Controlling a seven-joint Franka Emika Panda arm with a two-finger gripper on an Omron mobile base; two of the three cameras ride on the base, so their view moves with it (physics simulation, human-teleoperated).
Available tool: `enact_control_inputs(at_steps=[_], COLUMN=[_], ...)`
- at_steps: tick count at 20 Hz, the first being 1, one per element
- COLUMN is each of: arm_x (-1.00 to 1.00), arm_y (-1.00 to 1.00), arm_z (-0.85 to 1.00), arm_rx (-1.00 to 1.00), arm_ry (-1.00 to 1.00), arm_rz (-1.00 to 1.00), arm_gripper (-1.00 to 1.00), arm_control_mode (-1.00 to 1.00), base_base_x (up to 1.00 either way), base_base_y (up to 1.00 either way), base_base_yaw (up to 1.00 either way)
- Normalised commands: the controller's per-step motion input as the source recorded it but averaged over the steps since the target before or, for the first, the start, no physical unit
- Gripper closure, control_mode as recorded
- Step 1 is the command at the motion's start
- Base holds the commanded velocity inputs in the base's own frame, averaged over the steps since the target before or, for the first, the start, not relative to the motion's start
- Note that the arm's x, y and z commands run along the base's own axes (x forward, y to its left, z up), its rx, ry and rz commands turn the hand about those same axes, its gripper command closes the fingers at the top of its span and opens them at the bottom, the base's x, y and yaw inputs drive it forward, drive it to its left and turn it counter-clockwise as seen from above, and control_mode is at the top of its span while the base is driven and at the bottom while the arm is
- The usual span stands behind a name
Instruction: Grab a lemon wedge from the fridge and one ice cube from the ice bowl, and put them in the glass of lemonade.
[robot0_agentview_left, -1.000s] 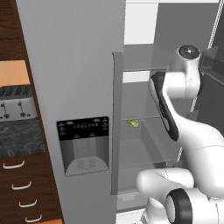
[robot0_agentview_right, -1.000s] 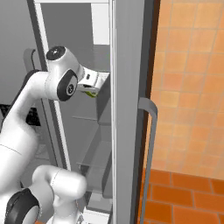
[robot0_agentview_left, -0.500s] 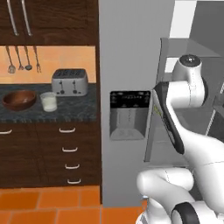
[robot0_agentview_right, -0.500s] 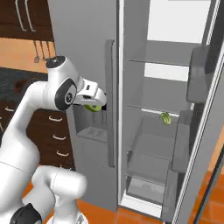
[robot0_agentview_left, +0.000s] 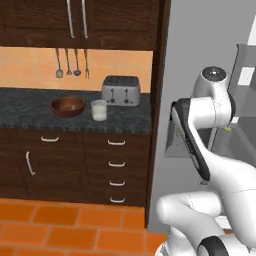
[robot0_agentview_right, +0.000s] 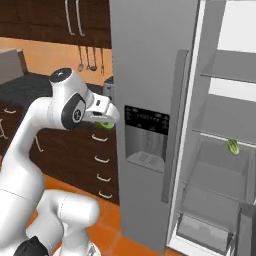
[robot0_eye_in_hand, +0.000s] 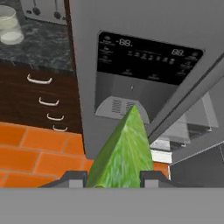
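Note:
My gripper (robot0_eye_in_hand: 113, 177) is shut on a green-yellow lemon wedge (robot0_eye_in_hand: 123, 151) that stands up between the two fingertips. From the right base view, the gripper (robot0_agentview_right: 106, 119) hangs in front of the fridge (robot0_agentview_right: 150, 60), left of its black dispenser panel (robot0_agentview_right: 146, 122), with the wedge (robot0_agentview_right: 105, 125) under it. The reddish-brown ice bowl (robot0_agentview_left: 67, 106) sits on the dark counter (robot0_agentview_left: 25, 112). Just right of the bowl stands the glass of lemonade (robot0_agentview_left: 99, 110), which also shows far up and left in the hand view (robot0_eye_in_hand: 8, 27).
A silver toaster (robot0_agentview_left: 121, 90) stands behind the glass. The fridge's right door is open, and another green wedge (robot0_agentview_right: 232, 146) lies on a shelf inside. Drawers (robot0_agentview_left: 116, 165) run below the counter, utensils (robot0_agentview_left: 72, 62) hang on the wall, and orange tiles (robot0_agentview_left: 60, 227) cover the floor.
Both base views have swung left, so the camera has moved: the counter with bowl, glass and toaster is now in view. The gripper has come out of the fridge, still holding the wedge.

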Motion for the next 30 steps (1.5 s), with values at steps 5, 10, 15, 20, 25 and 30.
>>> enact_control_inputs(at_steps=[5, 10, 15, 20, 25, 30], arm_x=[0.00, 0.00, 0.00, 0.00, 0.00, 0.00], arm_y=[0.00, 0.00, 0.00, 0.00, 0.00, 0.00], arm_z=[0.00, 0.00, 0.00, 0.00, 0.00, 0.00], arm_rx=[0.00, 0.00, 0.00, 0.00, 0.00, 0.00], arm_ry=[0.00, 0.00, 0.00, 0.00, 0.00, 0.00], arm_rz=[0.00, 0.00, 0.00, 0.00, 0.00, 0.00], arm_gripper=[1.00, 1.00, 1.00, 1.00, 1.00, 1.00], arm_control_mode=[1.00, 1.00, 1.00, 1.00, 1.00, 1.00], base_base_x=[0.71, 1.00, 1.00, 1.00, 0.37, 0.39], base_base_y=[1.00, 1.00, 0.84, 0.54, -0.55, 0.02], base_base_yaw=[0.17, 0.09, -0.10, -0.41, -0.44, -0.27])
